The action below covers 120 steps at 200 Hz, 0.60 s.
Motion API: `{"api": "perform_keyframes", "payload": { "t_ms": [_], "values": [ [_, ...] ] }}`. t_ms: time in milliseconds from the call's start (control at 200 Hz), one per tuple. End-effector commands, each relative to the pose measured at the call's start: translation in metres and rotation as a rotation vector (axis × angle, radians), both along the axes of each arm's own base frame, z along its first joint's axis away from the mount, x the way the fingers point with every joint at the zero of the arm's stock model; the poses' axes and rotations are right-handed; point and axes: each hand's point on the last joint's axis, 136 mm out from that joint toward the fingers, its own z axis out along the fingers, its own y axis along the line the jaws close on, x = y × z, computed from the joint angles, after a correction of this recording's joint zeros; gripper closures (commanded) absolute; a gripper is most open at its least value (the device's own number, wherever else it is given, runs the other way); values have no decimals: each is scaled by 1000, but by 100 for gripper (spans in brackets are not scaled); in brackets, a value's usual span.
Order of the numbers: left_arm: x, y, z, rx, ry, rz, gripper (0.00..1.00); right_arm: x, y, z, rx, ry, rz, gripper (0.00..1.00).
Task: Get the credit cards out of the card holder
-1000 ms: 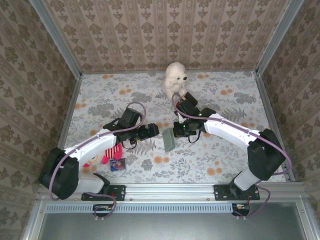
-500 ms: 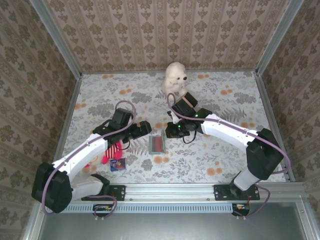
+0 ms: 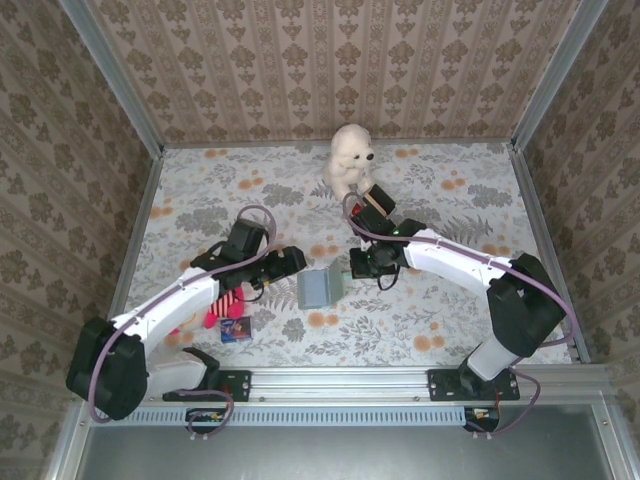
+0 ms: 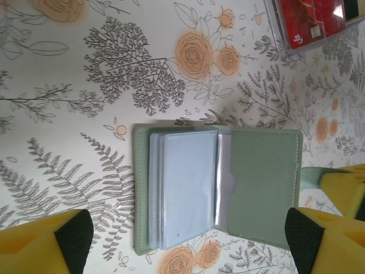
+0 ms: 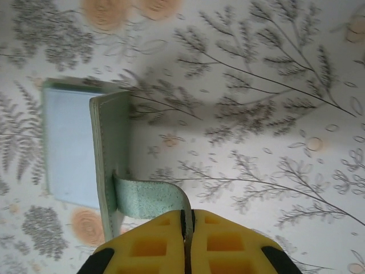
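Fingers (image 5: 228,242) of the right pincer (image 5: 186,220) are pressed together on the holder's tab (image 5: 151,201), a curved green strap running from the tips to the cover (image 5: 108,165). The cover stands up on edge from the surface (image 5: 256,142), lifted off the pale blue pockets (image 5: 68,145), which lie flat beside it.

Seen from above, the holder (image 3: 320,288) sits near the middle of the surface, between the two arms. The right pincer is just to its right and slightly farther back.

The left pincer (image 4: 188,234) hangs over the holder from the left with its jaws wide apart and nothing between them. One yellow finger (image 4: 40,245) shows at each lower corner of its wrist view, both clear of the holder. From that camera the holder lies open, with a stack of clear, pale pockets on one side and the green inside of the cover on the other. Whether cards sit in those pockets cannot be told.

A red card (image 4: 311,20) in a clear sleeve lies on the surface apart from the holder, cut off by the corner of the left wrist view.

Farther out, a white bear (image 3: 350,160) stands at the far edge by the wall. A pink toy (image 3: 212,316) and a blue packet (image 3: 236,329) lie near-left, beside the left arm.
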Motion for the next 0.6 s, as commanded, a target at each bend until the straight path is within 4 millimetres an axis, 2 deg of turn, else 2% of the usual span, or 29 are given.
{"api": "perform_keyframes", "payload": {
  "t_ms": [0,270,595],
  "values": [
    [-2,-15,1,-56,6,-48,16,-4,-17,-2,-46,3,-43,92],
    [-8,-39,-17,-63,76,-95,42,-9,-26,-22,-91,53,-65,92],
    [-10,-52,-39,-29,144,-117,49,-12,-29,-40,-121,89,-62,92]
  ]
}}
